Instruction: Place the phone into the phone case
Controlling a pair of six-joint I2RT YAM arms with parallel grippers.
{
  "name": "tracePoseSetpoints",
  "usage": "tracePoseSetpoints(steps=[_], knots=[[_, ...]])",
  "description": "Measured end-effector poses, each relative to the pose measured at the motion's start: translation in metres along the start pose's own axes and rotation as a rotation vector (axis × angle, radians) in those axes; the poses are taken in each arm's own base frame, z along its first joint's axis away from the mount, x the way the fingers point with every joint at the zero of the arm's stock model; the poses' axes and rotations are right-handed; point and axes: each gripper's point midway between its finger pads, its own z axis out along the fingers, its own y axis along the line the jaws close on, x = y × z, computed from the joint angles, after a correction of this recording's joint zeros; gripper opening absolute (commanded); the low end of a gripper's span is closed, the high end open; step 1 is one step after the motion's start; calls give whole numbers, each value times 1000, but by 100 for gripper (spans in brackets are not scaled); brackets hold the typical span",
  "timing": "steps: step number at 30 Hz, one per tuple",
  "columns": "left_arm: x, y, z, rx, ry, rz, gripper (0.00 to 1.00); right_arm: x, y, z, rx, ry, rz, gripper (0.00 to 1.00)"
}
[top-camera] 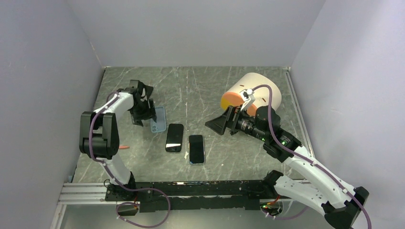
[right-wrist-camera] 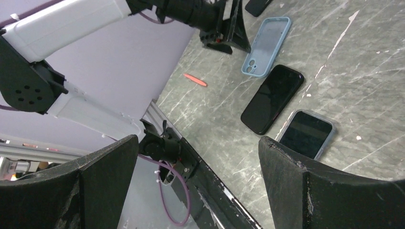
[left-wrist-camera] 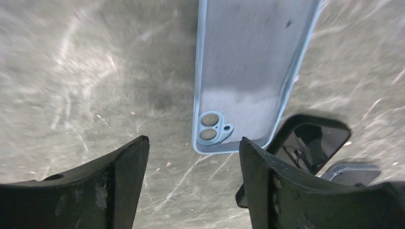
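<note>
A light blue phone case [top-camera: 158, 119] lies open side up on the grey table; it fills the upper middle of the left wrist view [left-wrist-camera: 248, 71], with its camera cutout nearest my fingers. A bare black phone [top-camera: 174, 137] lies just right of it, and also shows in the left wrist view [left-wrist-camera: 313, 143] and the right wrist view [right-wrist-camera: 272, 98]. My left gripper [top-camera: 144, 113] is open and empty, just left of the case [right-wrist-camera: 266, 46]. My right gripper [top-camera: 222, 123] is open and empty, held above the table to the right of the phones.
A second phone in a greyish case [top-camera: 196, 149] lies right of the black phone. A cream cylinder with an orange end [top-camera: 253, 93] lies at the back right, behind my right arm. A small red stick [top-camera: 124, 147] lies near the left arm's base. Walls close in on three sides.
</note>
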Motion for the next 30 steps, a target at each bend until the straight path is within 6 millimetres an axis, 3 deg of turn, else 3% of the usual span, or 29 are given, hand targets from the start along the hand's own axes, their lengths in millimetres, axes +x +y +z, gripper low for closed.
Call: tracePoseSetpoints(steps=[3,8,15,22,30], knots=[[-29,-2,-15,-19,-74,30,84,1,-1,1,4,4,-4,99],[-93,-5,-34,-18,-202,59,94,3,-5,4,22,23,-13,99],[-150,22,-9,-20,-215,53,94,-1,-2,1,27,22,-16,99],[-173,32,33,-24,-162,121,94,-4,-2,-2,47,20,-25,99],[-202,30,41,-17,-197,232,94,-7,-6,-2,73,9,-26,99]])
